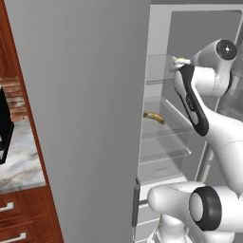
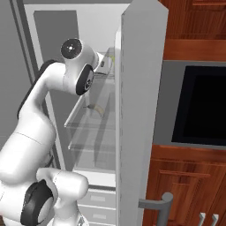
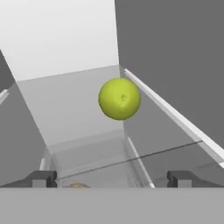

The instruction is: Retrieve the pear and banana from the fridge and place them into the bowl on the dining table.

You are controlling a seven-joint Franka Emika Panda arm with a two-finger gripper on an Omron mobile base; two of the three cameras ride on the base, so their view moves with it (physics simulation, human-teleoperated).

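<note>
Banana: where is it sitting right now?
The banana lies on a middle glass shelf inside the open fridge, one shelf below the pear; in the left base view, it's just right of the door's edge.

Evenly lit rendered pictures with soft, flat light and no clear source. No glare and no hard shadows; the fridge (image 1: 95,118) door is a plain matte grey. The pear (image 3: 119,98) is sharp, shaded slightly darker underneath. Edges look a little jagged and coarse. No blur or edge distortion.
</note>
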